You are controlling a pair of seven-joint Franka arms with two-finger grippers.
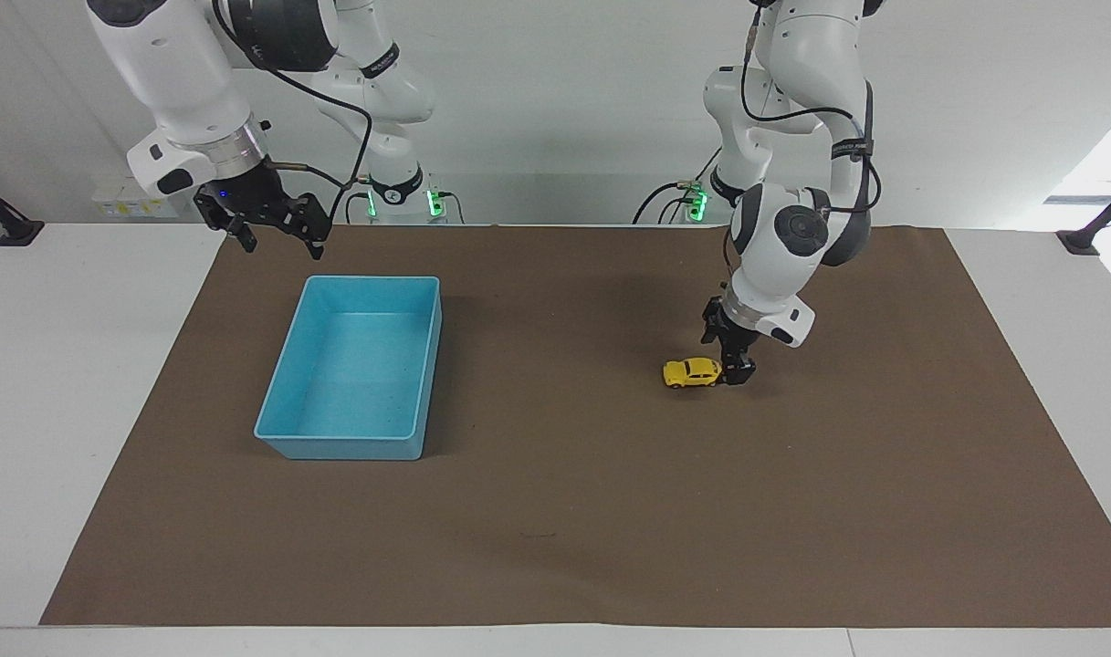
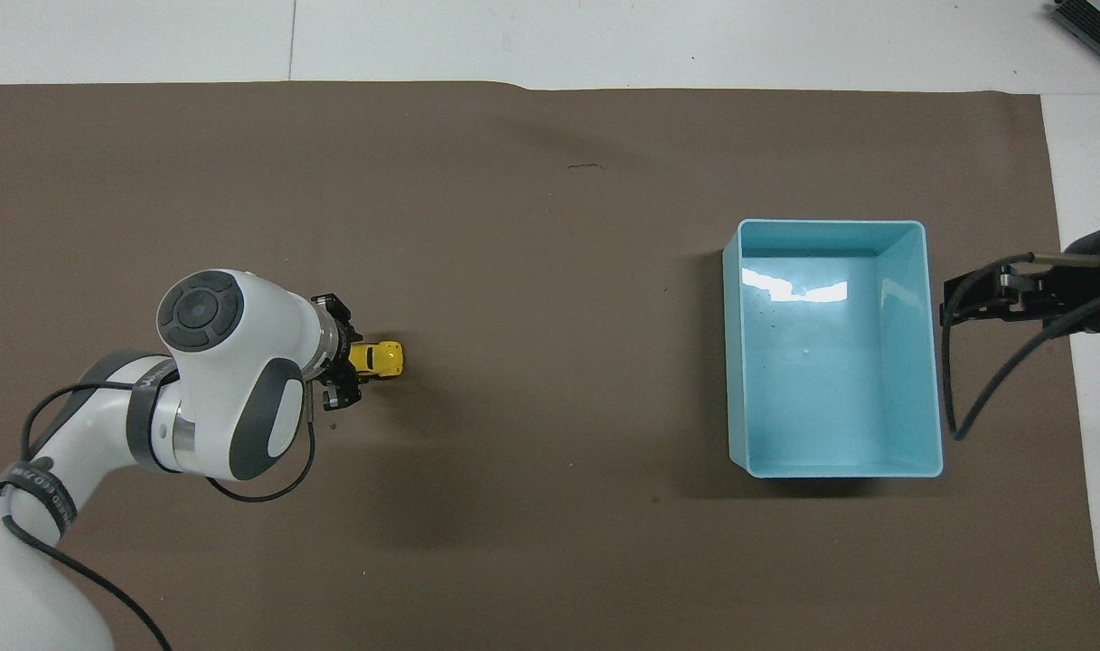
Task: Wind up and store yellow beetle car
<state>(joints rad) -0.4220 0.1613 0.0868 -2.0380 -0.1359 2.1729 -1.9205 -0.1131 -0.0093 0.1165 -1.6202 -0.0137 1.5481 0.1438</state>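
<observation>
White wall fills the top of the facing view, and below it a white desk [image 1: 89, 383] carries a brown mat [image 1: 573, 511] that covers most of its top. On the mat, right of centre in the facing view, the car [image 1: 692, 372] sits on its wheels, side-on to the camera. In the overhead view the car [image 2: 378, 358] shows at centre left, partly under the arm. The left gripper [image 1: 736, 370] is low at the car's end that points toward the left arm's end of the desk; its fingers look parted and it holds nothing, though I cannot tell whether a fingertip touches the car. In the overhead view this gripper [image 2: 340, 377] peeks out from beneath the white wrist. A blue bin [image 1: 286, 383] stands on the mat left of centre in the facing view, well apart from the car, toward the right arm's end. The right arm waits, its gripper [image 1: 277, 235] open and holding nothing, up in the air at upper left of the facing view, over the mat's edge near the bin. In the overhead view only part of the right gripper [image 2: 988, 298] shows at the right edge beside the bin [image 2: 932, 362].
</observation>
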